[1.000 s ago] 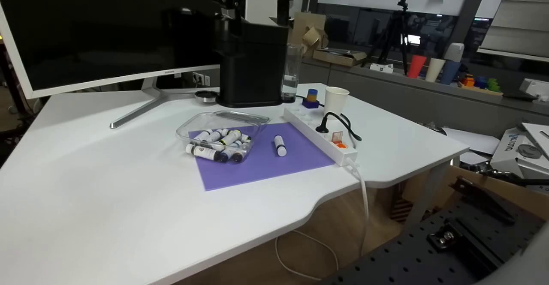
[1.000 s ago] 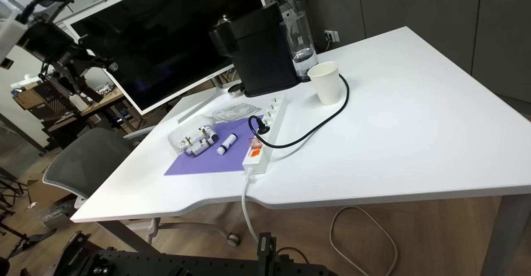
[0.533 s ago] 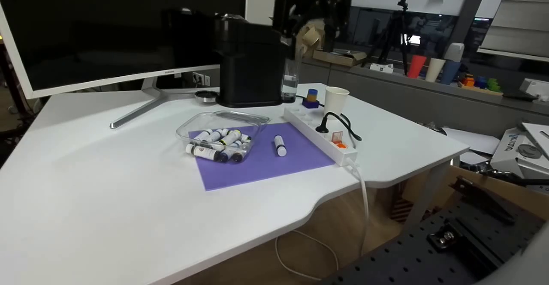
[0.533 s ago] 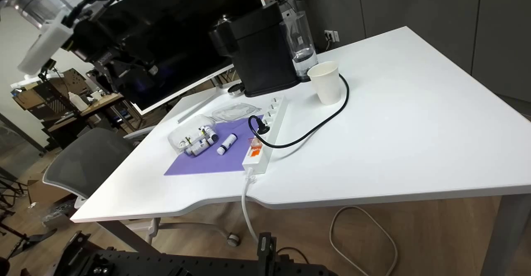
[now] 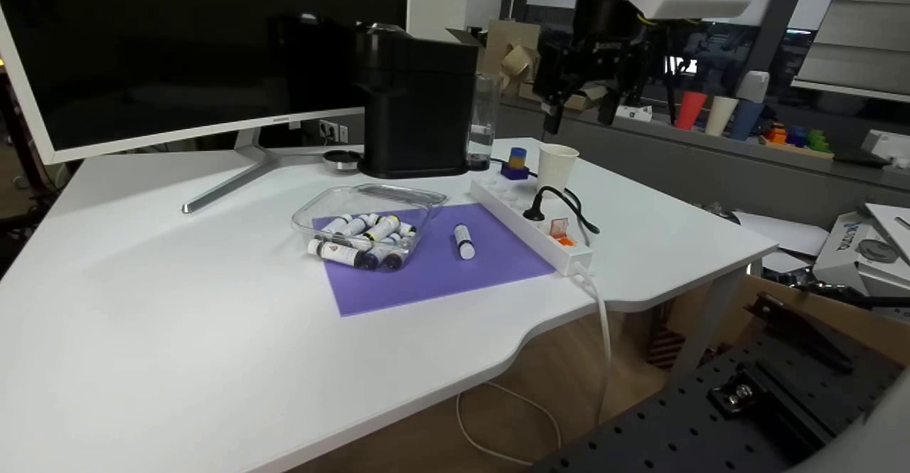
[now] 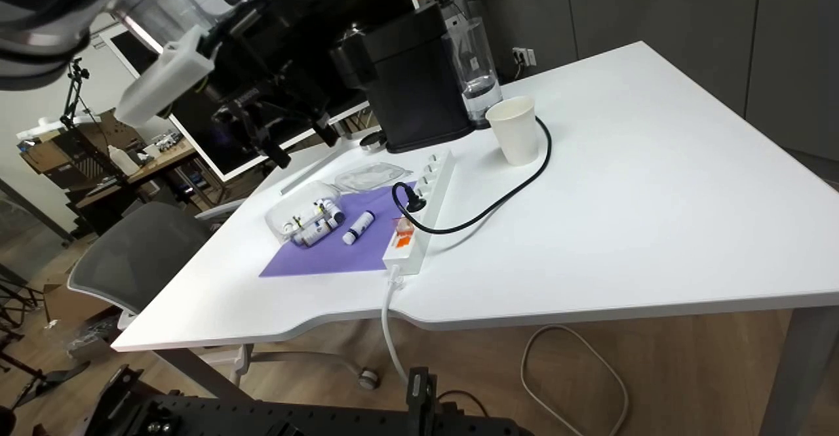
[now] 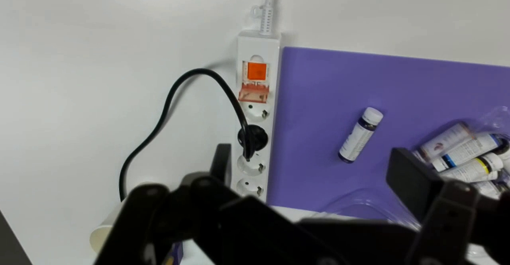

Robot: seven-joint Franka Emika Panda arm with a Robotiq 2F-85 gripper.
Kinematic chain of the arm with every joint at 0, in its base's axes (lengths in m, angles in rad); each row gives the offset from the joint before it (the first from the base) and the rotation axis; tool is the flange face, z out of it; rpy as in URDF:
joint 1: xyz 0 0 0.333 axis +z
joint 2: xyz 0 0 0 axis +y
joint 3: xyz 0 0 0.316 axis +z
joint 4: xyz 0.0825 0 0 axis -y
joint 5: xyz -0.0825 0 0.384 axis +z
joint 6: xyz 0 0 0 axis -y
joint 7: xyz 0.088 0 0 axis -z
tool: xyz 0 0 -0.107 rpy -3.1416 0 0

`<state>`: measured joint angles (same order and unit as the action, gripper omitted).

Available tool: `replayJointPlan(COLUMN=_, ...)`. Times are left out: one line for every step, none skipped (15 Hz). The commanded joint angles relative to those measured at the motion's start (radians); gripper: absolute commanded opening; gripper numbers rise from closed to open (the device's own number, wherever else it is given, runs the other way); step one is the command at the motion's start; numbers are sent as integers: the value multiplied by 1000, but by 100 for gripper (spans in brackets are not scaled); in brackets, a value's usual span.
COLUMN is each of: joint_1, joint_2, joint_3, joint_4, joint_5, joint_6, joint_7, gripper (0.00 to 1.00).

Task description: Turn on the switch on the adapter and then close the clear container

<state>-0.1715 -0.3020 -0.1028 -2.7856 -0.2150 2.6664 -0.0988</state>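
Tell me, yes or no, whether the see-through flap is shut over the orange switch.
No, the wrist view shows the see-through flap folded back, leaving the orange switch uncovered.

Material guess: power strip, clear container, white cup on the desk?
Power strip: likely rigid white plastic, satin; smooth, moulded-looking shell with crisp edges.
Clear container: probably thin glossy plastic; the bottles show through, edges catch highlights.
White cup: likely matte paper, from its dull tapered wall; plastic isn't ruled out.
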Motion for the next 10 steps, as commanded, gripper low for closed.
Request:
replayJointPlan(joint_1=13, joint_2=147, joint_3=-67, joint_4=64, joint_5=61, joint_6=23, joint_7=-94, gripper=100)
replayJointPlan(joint_1=20, joint_2=186, joint_3=-77, joint_4=83, joint_5=84, joint_6=10, joint_7=-120, gripper=100)
replayJointPlan(joint_1=24, joint_2=216, joint_3=-81, joint_4=98, joint_5=110, joint_6=-5, joint_7=-144, gripper=100)
replayJointPlan(joint_1=11, joint_2=237, joint_3=-69, joint_4=115, joint_5=102, joint_6=-32, joint_7=-107, gripper=100)
replayJointPlan(joint_1=6, joint_2=170, joint_3=-66, joint_4=54, joint_5=85, joint_6=7, joint_7=-113, gripper=100)
replayJointPlan(joint_1=6, joint_2=201, joint_3=-66, joint_4=70, joint_5=91, joint_6=2, joint_7=-113, gripper=100)
replayJointPlan(joint_1=6, joint_2=222, joint_3=-66, joint_4=82, joint_5=95, joint_6=1, joint_7=-113, gripper=100)
replayJointPlan(joint_1=6, joint_2=235, joint_3=-65, joint_4=90, joint_5=96, joint_6=0, joint_7=-113, gripper=100)
replayJointPlan(joint_1=6, joint_2=241, joint_3=-65, joint_4=95, joint_5=96, joint_6=-2, joint_7=-113, gripper=100)
replayJointPlan(joint_1=5, joint_2=250, joint_3=-59, joint_4=99, joint_5=63, joint_6=8, joint_7=-79, gripper=100)
